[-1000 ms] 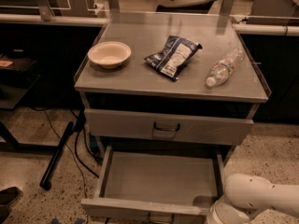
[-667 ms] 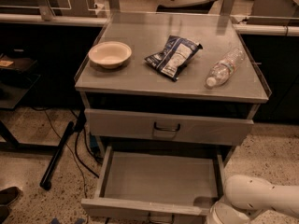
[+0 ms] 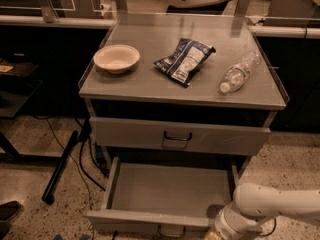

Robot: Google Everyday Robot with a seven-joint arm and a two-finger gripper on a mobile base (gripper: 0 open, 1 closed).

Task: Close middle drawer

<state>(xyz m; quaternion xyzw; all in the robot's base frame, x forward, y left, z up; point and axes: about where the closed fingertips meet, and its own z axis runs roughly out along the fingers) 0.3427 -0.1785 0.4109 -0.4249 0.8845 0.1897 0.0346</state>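
Open middle drawer [image 3: 167,190] just left of gripper [image 3: 221,229], at its front corner. Cannot tell the grip's width.

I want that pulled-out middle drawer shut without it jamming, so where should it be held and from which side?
Take the middle drawer by the loop handle at the centre of its front panel, coming from the front. It is pulled far out, so a centred hold probably pushes it in straight. The pincer sits low by the panel's right end.
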